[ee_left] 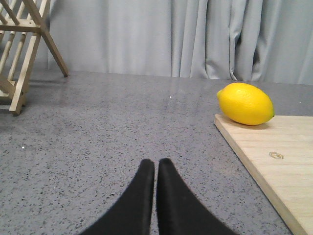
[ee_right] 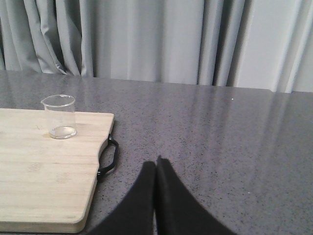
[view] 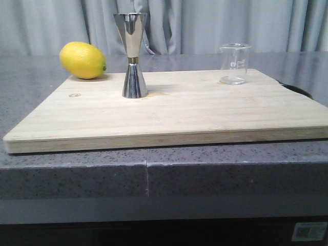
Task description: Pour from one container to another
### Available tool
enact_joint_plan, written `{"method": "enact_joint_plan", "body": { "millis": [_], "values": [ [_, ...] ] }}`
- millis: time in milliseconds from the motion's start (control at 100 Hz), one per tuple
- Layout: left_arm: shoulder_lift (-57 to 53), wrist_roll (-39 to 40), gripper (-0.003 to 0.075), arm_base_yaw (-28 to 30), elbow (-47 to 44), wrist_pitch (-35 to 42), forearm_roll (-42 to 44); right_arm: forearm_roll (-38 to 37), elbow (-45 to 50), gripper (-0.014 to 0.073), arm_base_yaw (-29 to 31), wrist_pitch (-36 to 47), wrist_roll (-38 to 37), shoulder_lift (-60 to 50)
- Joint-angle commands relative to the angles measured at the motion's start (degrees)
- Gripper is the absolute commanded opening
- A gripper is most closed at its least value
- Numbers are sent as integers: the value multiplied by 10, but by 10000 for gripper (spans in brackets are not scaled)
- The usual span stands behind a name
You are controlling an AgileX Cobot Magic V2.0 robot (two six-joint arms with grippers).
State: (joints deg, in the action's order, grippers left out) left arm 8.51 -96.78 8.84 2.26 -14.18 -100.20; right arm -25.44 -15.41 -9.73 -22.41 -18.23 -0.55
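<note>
A mirror-polished steel jigger with a gold band and a clear glass beaker stand on a pale, matt wooden board, beside a waxy yellow lemon, over speckled grey stone countertop
</note>
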Motion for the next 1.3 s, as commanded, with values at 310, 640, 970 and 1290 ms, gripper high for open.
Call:
{"method": "enact_joint_plan", "body": {
  "millis": [310,640,970,1290],
  "values": [
    [3,3,-19,2,16,-11,-18,-8,-13,-70,4,37,2,-10],
    [3,4,-19,-35,16,-38,-24,-8,-13,-70,4,37,2,-10],
    [3,4,-19,-46,16,-43,-24,-8,-13,-70,4,37,2,-10],
    [3,4,-19,-46,16,9,-24,-8,-13,-70,4,37,2,-10]
  ]
}}
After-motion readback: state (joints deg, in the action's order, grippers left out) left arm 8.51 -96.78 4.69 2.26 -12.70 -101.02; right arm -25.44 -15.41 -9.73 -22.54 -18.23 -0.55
